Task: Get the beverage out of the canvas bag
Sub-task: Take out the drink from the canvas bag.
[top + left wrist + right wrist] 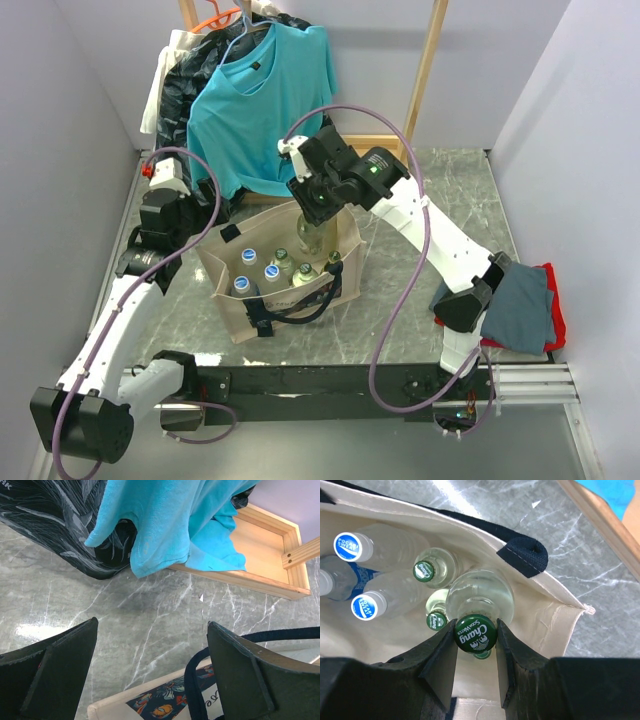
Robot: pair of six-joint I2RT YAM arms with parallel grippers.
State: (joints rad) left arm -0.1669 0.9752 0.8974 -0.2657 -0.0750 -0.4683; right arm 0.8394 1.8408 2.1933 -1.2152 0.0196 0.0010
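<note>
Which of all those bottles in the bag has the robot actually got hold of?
The clear bottle with the green Chang cap: the right gripper pinches its top, and it stands higher than the rest.

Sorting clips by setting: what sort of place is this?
Probably a robot test booth: plain walls box in a marble-look table, with a staged clothes rack and canvas bag of bottles.
</note>
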